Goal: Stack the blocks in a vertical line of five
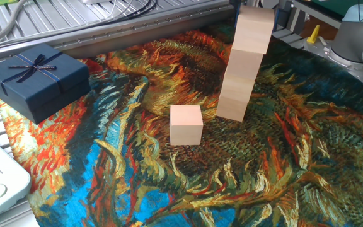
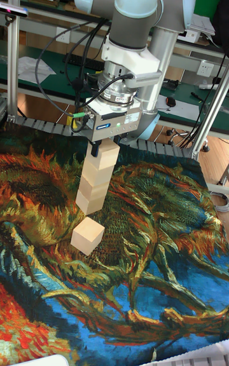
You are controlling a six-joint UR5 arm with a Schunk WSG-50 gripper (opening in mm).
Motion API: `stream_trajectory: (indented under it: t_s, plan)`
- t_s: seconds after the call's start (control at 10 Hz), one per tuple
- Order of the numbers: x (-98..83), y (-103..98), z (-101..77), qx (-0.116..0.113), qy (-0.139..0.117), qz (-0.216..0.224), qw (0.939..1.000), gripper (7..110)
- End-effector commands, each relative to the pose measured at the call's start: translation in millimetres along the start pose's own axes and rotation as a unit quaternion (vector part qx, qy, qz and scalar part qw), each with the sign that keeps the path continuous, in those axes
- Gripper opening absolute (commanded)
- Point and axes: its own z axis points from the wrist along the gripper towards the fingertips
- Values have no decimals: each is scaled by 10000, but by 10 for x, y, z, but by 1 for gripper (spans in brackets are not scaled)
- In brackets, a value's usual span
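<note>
Topping four stacked blocks [image 2: 95, 182], hand [image 2: 107, 145]

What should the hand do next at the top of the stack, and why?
Probably open and lift straight up. The hand sits at the top block of the stack, which appears to rest on the blocks below. One loose block still lies on the cloth beside the stack, to be fetched next.

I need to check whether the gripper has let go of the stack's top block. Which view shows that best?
The tall fixed view: the gripper sits at the top block, though its jaw state stays unclear. The other view crops most of the gripper out.
</note>
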Motion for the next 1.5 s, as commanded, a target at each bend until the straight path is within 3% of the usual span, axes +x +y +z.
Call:
stream_trajectory:
  t_s: [0.0, 0.4, 0.5, 0.9, 1.2, 1.4]
  plan:
    - [-23, 18, -20, -51, -59, -40, 10000, 66]
    - [7, 3, -36, -43, -22, -39, 10000, 66]
    - [21, 21, -45, -68, -3, -8, 10000, 88]
    - [36, 0, -165, -20, 96, 5, 10000, 88]
    - [-127, 35, -425, -132, -34, 218, 9997, 88]
    - [-312, 13, -500, 94, -208, 451, 9987, 88]
